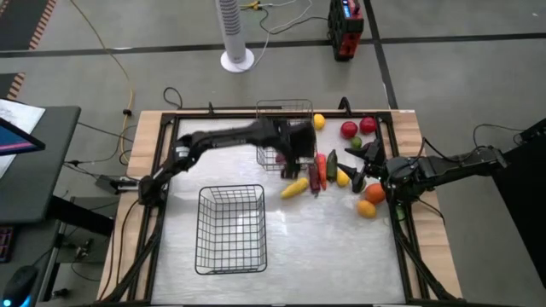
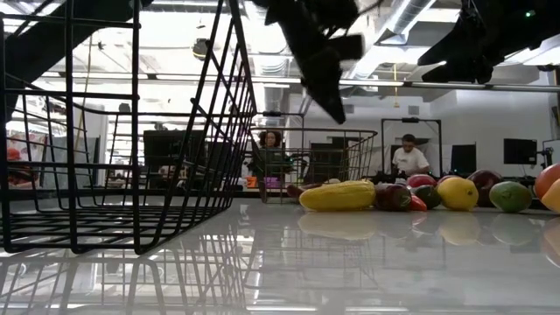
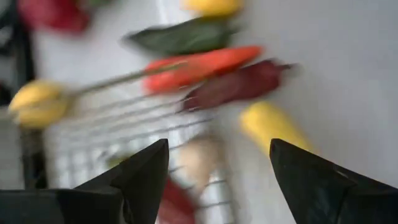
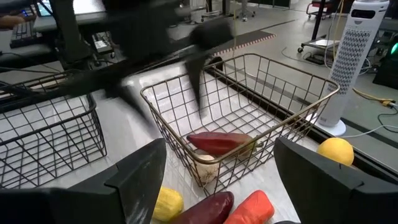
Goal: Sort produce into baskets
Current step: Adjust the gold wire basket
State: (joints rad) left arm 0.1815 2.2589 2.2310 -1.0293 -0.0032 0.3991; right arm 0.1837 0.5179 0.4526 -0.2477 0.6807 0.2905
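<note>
Now left hand (image 1: 300, 158) spread empty over far basket (image 1: 275, 111); right hand (image 1: 357, 175) released above produce (image 1: 324, 169) on counter (image 1: 341, 256).

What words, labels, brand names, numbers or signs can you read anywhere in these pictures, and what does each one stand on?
None can be read.
The red device on the floor beyond the table shows a small lit panel, too small to read.
The papers at the left edge carry marks too small to read.
The produce and both baskets show no lettering.

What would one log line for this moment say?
left gripper: open over far basket | right gripper: open, near produce | near basket: empty
</note>
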